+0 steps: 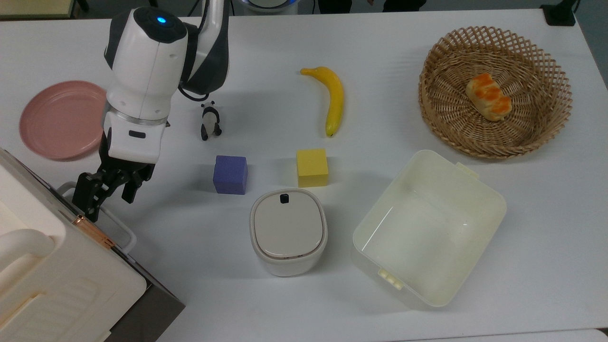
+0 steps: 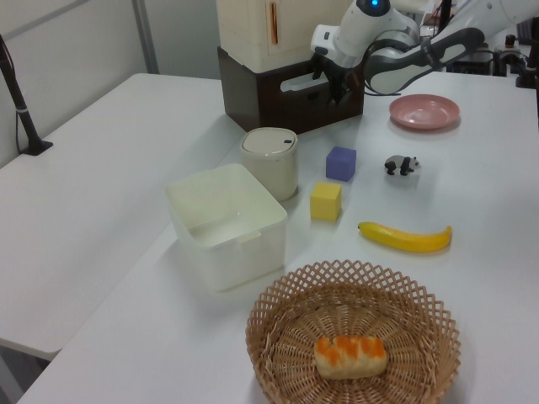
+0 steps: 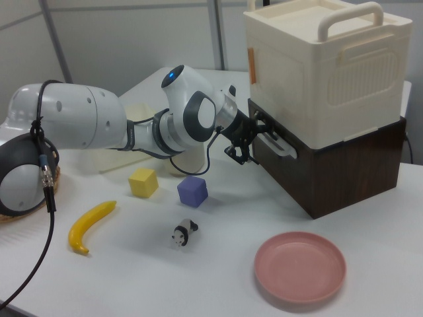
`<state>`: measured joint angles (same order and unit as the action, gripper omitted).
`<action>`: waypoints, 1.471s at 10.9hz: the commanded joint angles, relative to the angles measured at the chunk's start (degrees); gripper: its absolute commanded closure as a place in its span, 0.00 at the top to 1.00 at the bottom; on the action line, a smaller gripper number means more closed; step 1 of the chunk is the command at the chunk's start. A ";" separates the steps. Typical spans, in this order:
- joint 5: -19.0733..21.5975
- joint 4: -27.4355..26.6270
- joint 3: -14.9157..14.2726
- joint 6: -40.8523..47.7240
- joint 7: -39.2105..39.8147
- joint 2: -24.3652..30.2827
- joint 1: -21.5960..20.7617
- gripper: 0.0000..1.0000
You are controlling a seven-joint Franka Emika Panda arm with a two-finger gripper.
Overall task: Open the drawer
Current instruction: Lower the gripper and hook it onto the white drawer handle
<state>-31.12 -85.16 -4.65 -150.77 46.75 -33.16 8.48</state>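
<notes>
On your table: two foam cubes, one purple (image 1: 230, 174) and one yellow (image 1: 312, 167); one banana (image 1: 333, 99), one pink plate (image 1: 61, 118), one wicker basket (image 1: 494, 137), one toy panda (image 1: 209, 121).
</notes>
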 commanded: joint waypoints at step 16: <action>-0.87 -3.53 0.52 -1.01 -6.23 4.33 -1.36 0.54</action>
<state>-31.08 -86.04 -3.65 -150.80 42.03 -30.73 7.66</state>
